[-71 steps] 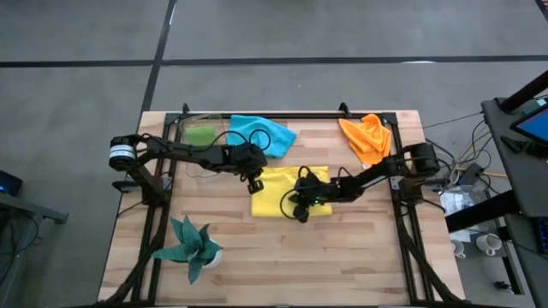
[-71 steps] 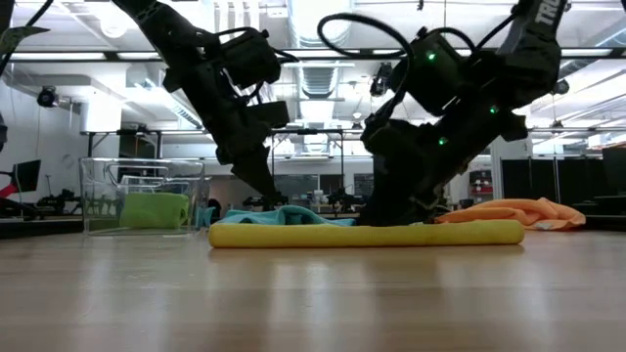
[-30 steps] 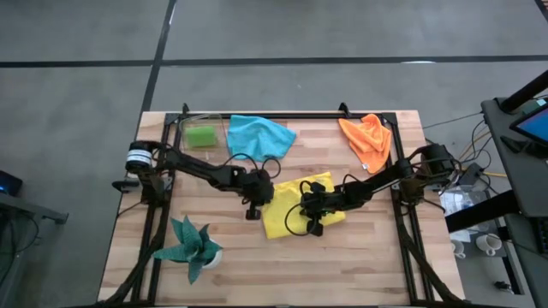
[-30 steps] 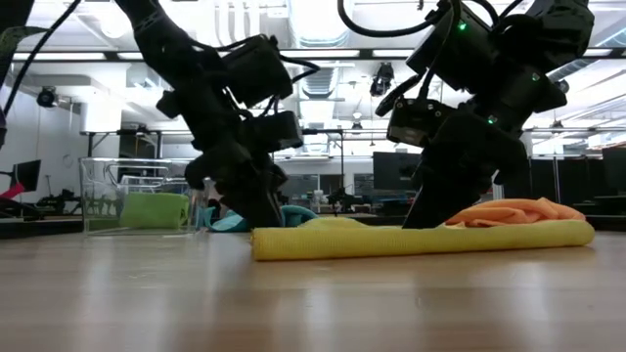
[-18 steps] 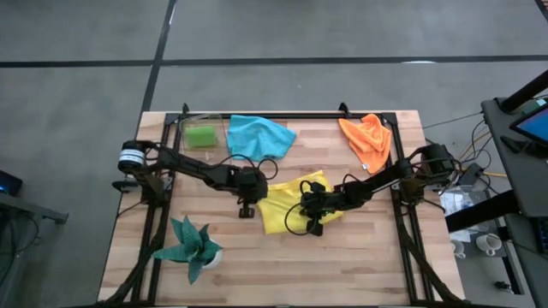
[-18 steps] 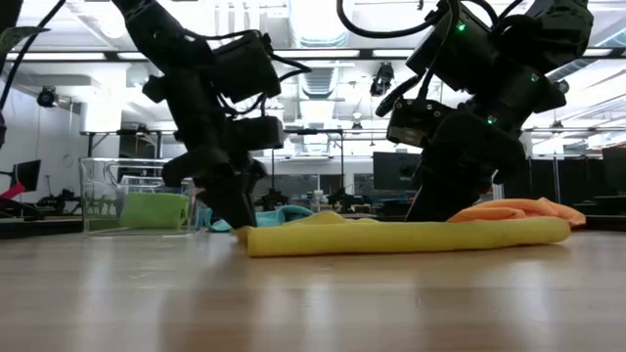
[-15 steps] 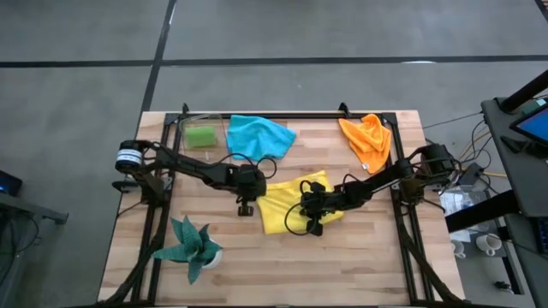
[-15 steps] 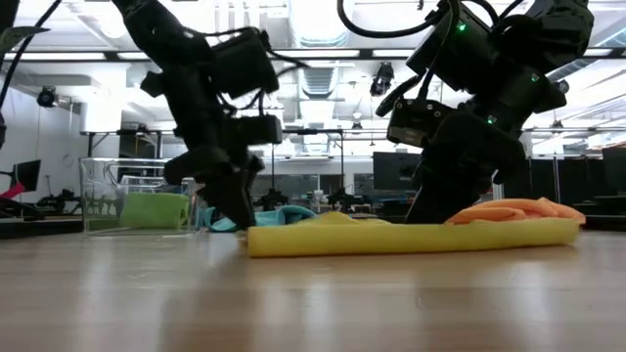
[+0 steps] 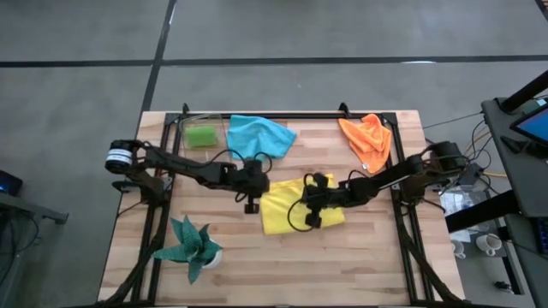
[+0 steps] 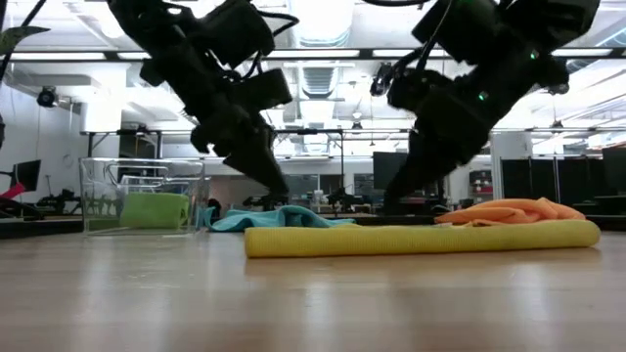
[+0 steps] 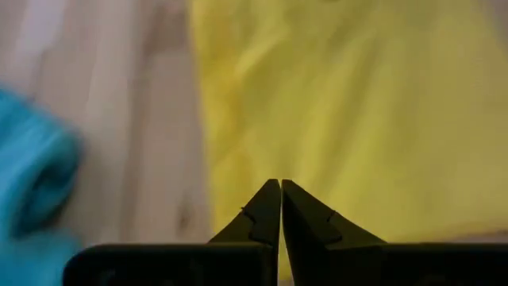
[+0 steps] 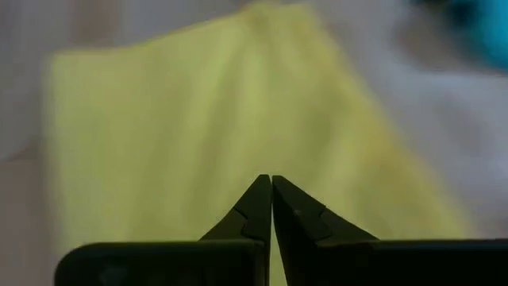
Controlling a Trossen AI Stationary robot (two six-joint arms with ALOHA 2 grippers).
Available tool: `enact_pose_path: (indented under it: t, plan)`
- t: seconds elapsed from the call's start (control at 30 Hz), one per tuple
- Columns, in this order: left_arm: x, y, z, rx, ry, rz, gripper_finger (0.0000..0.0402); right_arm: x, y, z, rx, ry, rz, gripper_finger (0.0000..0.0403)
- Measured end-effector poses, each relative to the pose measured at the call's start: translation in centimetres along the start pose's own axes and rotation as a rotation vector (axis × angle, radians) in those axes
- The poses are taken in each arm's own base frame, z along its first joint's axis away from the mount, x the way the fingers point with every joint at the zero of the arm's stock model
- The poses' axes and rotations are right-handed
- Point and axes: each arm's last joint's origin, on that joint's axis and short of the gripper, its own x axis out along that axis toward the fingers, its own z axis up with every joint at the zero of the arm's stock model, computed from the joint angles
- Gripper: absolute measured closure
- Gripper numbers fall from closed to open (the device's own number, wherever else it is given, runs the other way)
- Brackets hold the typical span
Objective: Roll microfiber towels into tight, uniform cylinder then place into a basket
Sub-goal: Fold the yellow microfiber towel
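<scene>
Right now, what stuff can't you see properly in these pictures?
- Yellow towel: in the high view the right arm covers its middle, so I can't tell how much is rolled.
- Blue towel: in the low view the yellow towel hides its lower part.
- Basket: its far side is hard to trace through the clear walls; only the green towel inside is plain.
- Both wrist views are blurred.

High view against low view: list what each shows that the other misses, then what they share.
Only the high view shows the teal plant in its pot, the black frame and how the yellow towel spreads flat between the left gripper and right gripper. Only the low view shows the room behind and the yellow towel's thick folded edge. Both show the clear basket holding the green towel, plus the blue towel and orange towel.
</scene>
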Motion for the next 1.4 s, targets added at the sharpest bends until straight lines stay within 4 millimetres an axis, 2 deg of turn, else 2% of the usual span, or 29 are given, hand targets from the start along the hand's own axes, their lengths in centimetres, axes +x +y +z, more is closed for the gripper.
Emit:
enact_pose_path:
  t: [0.13, 0.27, 0.4, 0.67, 1.1, 1.27, 1.4]
  plan:
    - [1.4, -1.7, 0.0, -0.017, -0.062, -0.077, 0.0402, -0.8, -1.3, 0.2, 0.01, -0.007, -0.188, 0.0394]
    - [2.8, -3.8, 0.0, 0.012, -0.109, -0.118, 0.0401, -0.5, -2.3, -0.7, 0.06, 0.081, -0.243, 0.0394]
    - [4.3, -5.5, -0.8, 0.013, -0.082, -0.156, 0.0402, 0.4, -3.1, -1.9, 0.101, 0.153, -0.286, 0.0394]
    - [6.1, -6.2, -2.2, -0.04, -0.013, -0.162, 0.0402, 1.7, -4.2, -2.6, 0.15, 0.192, -0.342, 0.0394]
    - [4.1, -5.7, -2.1, 0.006, 0.06, -0.116, 0.0402, 1.6, -4.7, -2.4, 0.218, 0.161, -0.394, 0.0394]
    - [3.4, -5.2, -2.1, 0.092, 0.079, -0.006, 0.0402, 0.4, -4.6, -1.3, 0.193, 0.103, -0.383, 0.0394]
    - [1.8, -4.5, -1.9, 0.141, 0.119, 0.111, 0.0402, -1.2, -4.0, -0.3, 0.131, 0.045, -0.347, 0.0394]
